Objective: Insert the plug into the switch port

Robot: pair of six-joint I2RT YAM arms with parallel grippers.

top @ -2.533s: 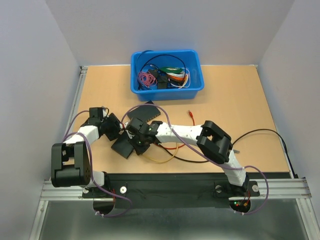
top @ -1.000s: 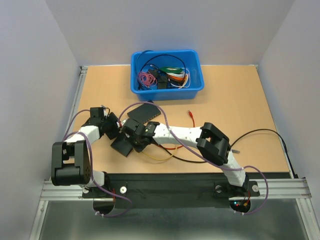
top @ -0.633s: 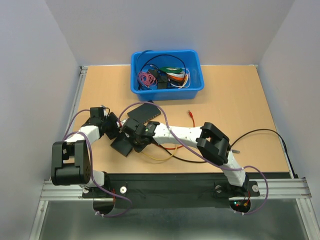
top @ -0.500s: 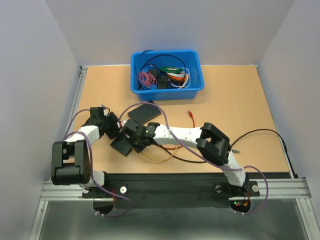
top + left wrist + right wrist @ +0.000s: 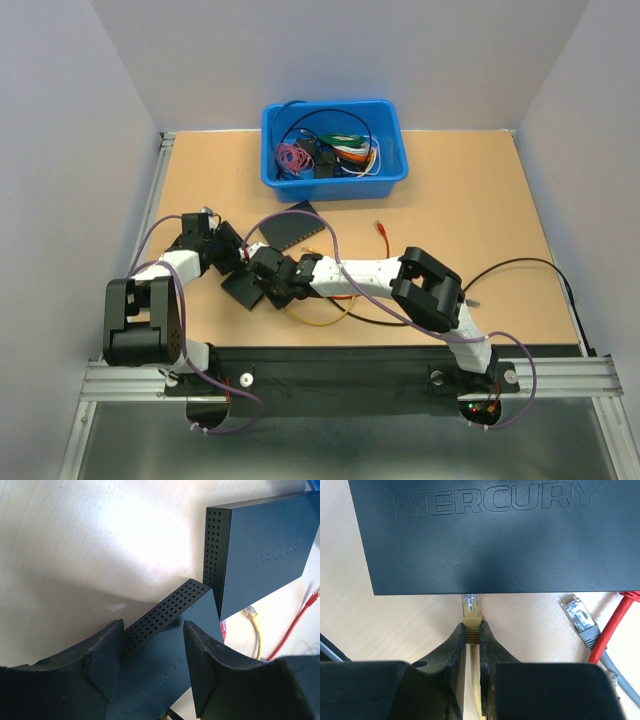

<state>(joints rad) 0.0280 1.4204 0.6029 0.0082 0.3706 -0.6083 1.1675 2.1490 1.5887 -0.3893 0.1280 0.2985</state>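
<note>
Switches: 2 [image 5: 165,665] [image 5: 260,550]; right gripper [image 5: 472,635] pinching 1 yellow plug [image 5: 471,614].

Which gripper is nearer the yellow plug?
Right. The right gripper is clamped on the yellow plug at the Mercury switch edge; the left gripper straddles that switch's far corner.

Layout around the right pincer [image 5: 471,630] at the switch edge.
The plug [image 5: 470,611] sits between the pincer's fingertips, its tip at the near edge of the switch [image 5: 495,535] directly ahead. Right of the pincer a loose connector [image 5: 580,617] lies on the table [image 5: 380,625], with a cable [image 5: 612,627] just beyond it. In the left wrist view, a second switch [image 5: 260,555] lies beyond the first, their corners nearly meeting.
</note>
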